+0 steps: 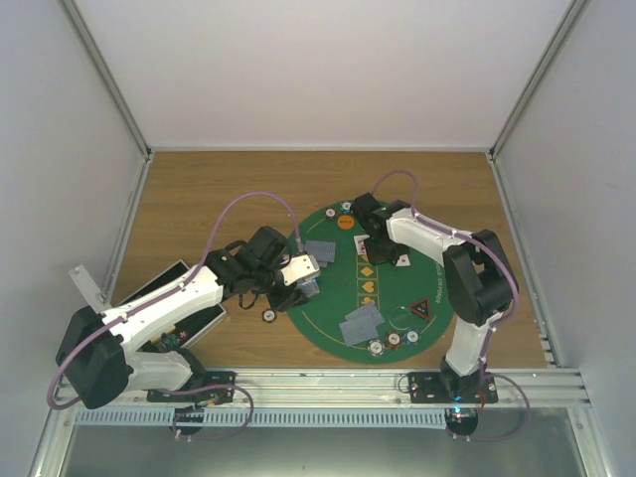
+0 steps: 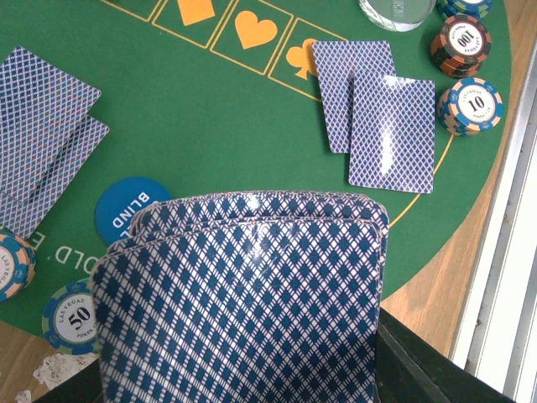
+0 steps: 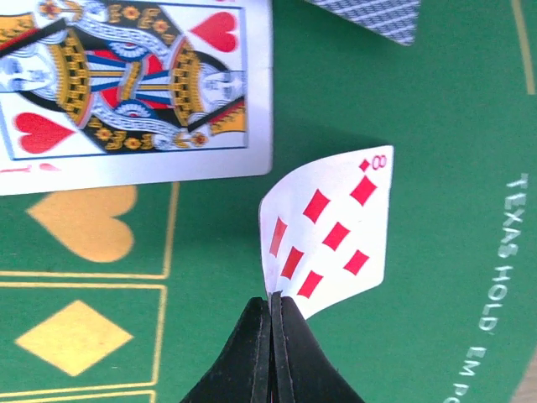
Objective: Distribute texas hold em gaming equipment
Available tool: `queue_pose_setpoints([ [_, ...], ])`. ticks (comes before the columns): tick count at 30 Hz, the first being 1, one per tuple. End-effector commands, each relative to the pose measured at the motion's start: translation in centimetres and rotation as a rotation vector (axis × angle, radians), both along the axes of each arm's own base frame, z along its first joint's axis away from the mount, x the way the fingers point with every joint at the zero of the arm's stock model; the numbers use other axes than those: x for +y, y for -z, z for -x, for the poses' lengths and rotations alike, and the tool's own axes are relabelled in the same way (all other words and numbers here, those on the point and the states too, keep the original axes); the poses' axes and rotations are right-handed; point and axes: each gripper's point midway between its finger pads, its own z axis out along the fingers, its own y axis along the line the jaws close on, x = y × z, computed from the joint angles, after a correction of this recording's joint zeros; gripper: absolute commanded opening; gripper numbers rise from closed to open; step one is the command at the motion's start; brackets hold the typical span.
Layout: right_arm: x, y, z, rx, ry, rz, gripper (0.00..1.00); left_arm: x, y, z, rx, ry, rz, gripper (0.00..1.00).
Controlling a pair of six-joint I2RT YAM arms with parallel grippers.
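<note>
My left gripper [image 1: 303, 270] is shut on a stack of blue-diamond-backed playing cards [image 2: 252, 302], held over the left edge of the green mat [image 1: 328, 298]; the stack hides its fingers in the left wrist view. My right gripper [image 3: 273, 306] is shut on one corner of a face-up eight of diamonds [image 3: 336, 231], tilted above the mat. A face-up heart court card [image 3: 126, 84] lies just beyond it. Face-down pairs of cards [image 2: 377, 117] [image 2: 42, 126], striped chips [image 2: 475, 105] [image 2: 71, 315], a blue blind disc [image 2: 126, 210] and a clear disc [image 2: 398, 10] lie on the mat.
An orange disc [image 1: 345, 221] sits at the mat's far edge and a red-black triangle marker [image 1: 421, 312] near its right front. One chip [image 1: 268, 315] lies on the wood off the mat. The black case [image 1: 174, 318] stands at the left by my left arm.
</note>
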Motion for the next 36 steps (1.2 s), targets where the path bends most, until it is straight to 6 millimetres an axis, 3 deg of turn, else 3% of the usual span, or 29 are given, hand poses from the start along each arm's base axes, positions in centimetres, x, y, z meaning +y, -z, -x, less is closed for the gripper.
queue_pose_setpoints([
  [1, 2.6, 0.6, -0.8, 0.000, -0.010, -0.111, 0.01, -0.6, -1.2, -0.6, -0.043, 0.007, 0.049, 0.53],
  [22, 6.0, 1.5, -1.6, 0.032, -0.060, -0.192, 0.01, -0.6, -1.1, -0.7, -0.045, 0.005, 0.044, 0.53],
  [30, 7.4, 1.2, -1.7, 0.043, -0.078, -0.256, 0.15, -0.5, -1.1, -0.7, -0.049, 0.003, 0.042, 0.53],
  [36, 9.3, -0.6, -1.5, 0.033, -0.108, -0.375, 0.30, -0.5, -1.2, -0.7, -0.051, 0.003, 0.045, 0.53],
])
